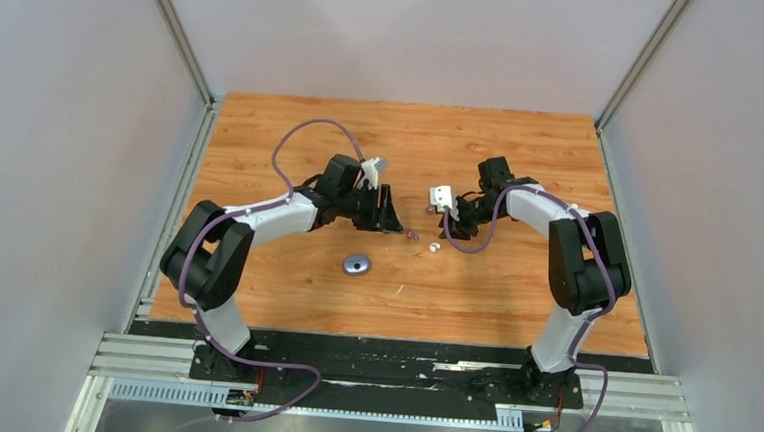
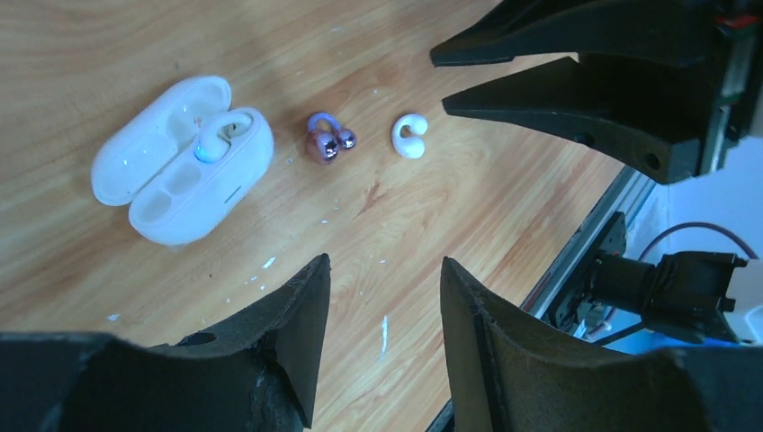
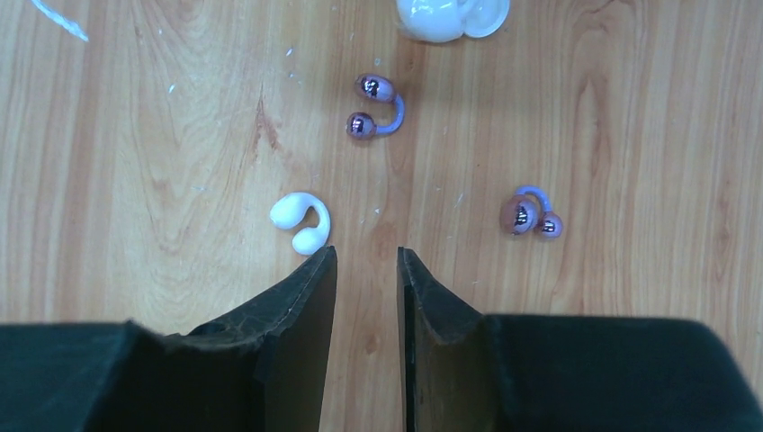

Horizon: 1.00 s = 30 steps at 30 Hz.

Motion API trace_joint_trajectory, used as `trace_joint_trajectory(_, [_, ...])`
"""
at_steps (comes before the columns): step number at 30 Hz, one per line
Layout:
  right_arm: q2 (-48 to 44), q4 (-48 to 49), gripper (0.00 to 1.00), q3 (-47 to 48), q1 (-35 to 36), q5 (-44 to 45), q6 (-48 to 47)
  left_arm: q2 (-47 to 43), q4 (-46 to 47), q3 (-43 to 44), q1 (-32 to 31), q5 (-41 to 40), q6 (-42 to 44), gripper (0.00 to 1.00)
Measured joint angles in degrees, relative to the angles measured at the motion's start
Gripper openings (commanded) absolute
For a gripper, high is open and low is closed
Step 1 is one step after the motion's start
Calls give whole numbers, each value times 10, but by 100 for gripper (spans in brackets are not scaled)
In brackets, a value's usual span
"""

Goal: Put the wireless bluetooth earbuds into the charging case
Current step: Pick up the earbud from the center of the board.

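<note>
Pick-up stage: loose white bud [image 3: 301,222] next.
Left end effector [image 2: 382,270] gapes, right end effector [image 3: 367,256] narrowly parted, both empty. Seated bud [image 2: 219,137] in open case [image 2: 220,196]; loose one on counter [image 3: 135,135], just off right fingertip. I'd sidestep, descend, pinch.

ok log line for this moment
left pincer open, empty | right pincer open, empty | white charging case open, one white earbud seated | loose: other white earbud, two purple earbuds

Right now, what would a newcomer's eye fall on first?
The open white case on the wooden table stands out, one white earbud sitting in it. Near it lie a loose white earbud and two purple earbuds. A bluish case lies apart, to their left.
</note>
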Motion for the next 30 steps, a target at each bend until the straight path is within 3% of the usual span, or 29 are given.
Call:
trace_joint_trajectory(7, [10,-1,32,-22,0,10,-50,56,50,-12,-8,7,-83,51])
trace_joint_trajectory(21, [20,-17,34,-34,13,8,-73,93,79,-11,-33,-14,-145,48])
trace_joint_trajectory(30, [27,-5,17,-36,26,4,-57,116,93,-9,-46,-22,-170,47])
